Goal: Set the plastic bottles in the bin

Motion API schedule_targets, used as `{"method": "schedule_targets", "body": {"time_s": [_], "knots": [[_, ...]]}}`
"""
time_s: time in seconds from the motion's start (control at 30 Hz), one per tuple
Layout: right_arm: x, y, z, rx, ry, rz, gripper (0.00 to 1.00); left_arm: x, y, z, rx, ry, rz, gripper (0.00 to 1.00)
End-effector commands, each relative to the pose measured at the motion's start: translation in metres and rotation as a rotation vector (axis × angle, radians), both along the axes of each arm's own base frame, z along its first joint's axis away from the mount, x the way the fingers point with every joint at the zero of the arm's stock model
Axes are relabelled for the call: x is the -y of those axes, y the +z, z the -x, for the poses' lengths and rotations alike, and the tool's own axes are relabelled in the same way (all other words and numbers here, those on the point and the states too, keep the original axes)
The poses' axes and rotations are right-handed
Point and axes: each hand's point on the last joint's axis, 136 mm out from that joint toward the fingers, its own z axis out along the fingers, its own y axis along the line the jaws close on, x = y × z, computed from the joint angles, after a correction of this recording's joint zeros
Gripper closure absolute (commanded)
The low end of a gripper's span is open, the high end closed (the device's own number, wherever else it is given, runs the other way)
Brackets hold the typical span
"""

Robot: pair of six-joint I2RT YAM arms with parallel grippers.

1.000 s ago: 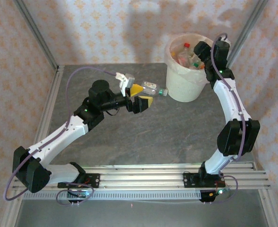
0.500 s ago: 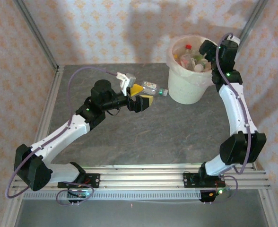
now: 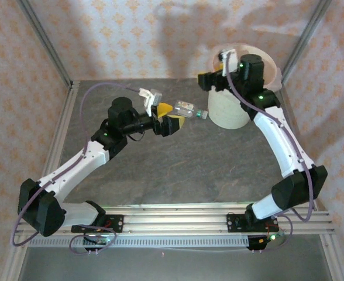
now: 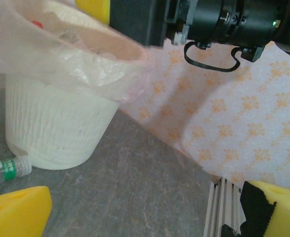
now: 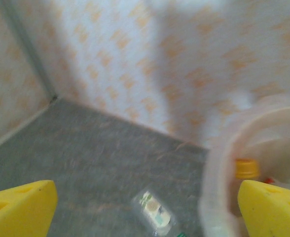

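Note:
One plastic bottle [image 3: 188, 109], clear with a green cap [image 4: 9, 168], lies on the grey table just left of the bin [image 3: 226, 111]. The bin is a white bucket with a pinkish bag over its rim [image 4: 110, 49]. My left gripper [image 3: 175, 115] is open, its yellow pads [image 4: 17, 212] high above the table, with the bottle beyond and below them. My right gripper [image 3: 212, 75] hangs open and empty over the bin's left rim. In the blurred right wrist view the bottle [image 5: 155, 210] lies far below between the pads, and an orange-capped bottle [image 5: 246, 168] sits inside the bin [image 5: 219, 163].
Patterned walls close the table at the back and both sides. A metal rail [image 3: 178, 213] runs along the near edge by the arm bases. The right arm's black wrist [image 4: 229, 19] hangs over the bin, close above the left gripper's side.
The right arm has swung left from over the bin's right side to over its left rim, and its jaws have opened wider. The left arm has barely moved.

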Motion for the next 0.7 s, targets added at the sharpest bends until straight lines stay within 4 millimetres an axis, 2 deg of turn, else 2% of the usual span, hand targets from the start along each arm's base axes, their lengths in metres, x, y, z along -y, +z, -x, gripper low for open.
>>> {"method": "schedule_targets", "body": {"time_s": [0.0,0.13,0.27,0.43,0.57,0.67], "knots": [[-0.039,-0.051,0.014,-0.068,0.225,0.180,0.05,-0.011,0.007,0.010,0.021,-0.023,0.014,0.00],[-0.058,-0.104,0.002,-0.168,0.282,0.313,0.01,-0.037,-0.009,0.005,-0.011,0.064,-0.023,0.00],[-0.059,-0.157,-0.020,-0.289,0.271,0.436,0.01,-0.059,-0.021,0.007,-0.031,0.117,-0.033,0.00],[-0.056,-0.209,-0.050,-0.374,0.228,0.566,0.01,-0.065,-0.020,0.020,-0.018,0.115,-0.047,0.00],[-0.053,-0.248,-0.059,-0.426,0.273,0.672,0.01,-0.065,-0.021,0.031,-0.011,0.082,-0.063,0.00],[-0.049,-0.273,-0.074,-0.435,0.266,0.738,0.01,-0.065,-0.024,0.036,-0.012,0.069,-0.073,0.00]]}}
